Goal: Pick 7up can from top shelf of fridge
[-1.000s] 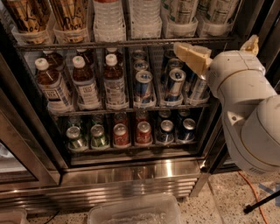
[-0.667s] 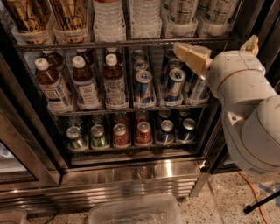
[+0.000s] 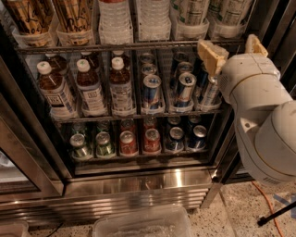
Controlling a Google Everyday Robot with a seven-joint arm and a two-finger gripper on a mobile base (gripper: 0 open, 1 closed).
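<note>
The fridge (image 3: 138, 183) stands open, with wire racks of drinks. The top shelf (image 3: 115, 46) runs across the top of the view, fronted by clear cup-like holders. Two pale 7up cans with green lettering stand in the right-hand holders, one (image 3: 192, 11) left of the other (image 3: 231, 10); their tops are cut off by the frame. My gripper (image 3: 233, 50) is at the right, just below the top shelf's right end and under those cans. Its tan fingers (image 3: 212, 55) are spread apart and hold nothing.
The top shelf also holds tan patterned cans (image 3: 27, 16) and clear water bottles (image 3: 115, 18). The middle rack has brown bottles (image 3: 90, 88) and slim blue-and-silver cans (image 3: 151, 92). The bottom rack has small green, red and blue cans (image 3: 127, 141). A clear plastic bin (image 3: 143, 222) sits on the floor.
The gripper's left finger has shifted slightly right and up, toward the top shelf. Nothing in the fridge has moved.
</note>
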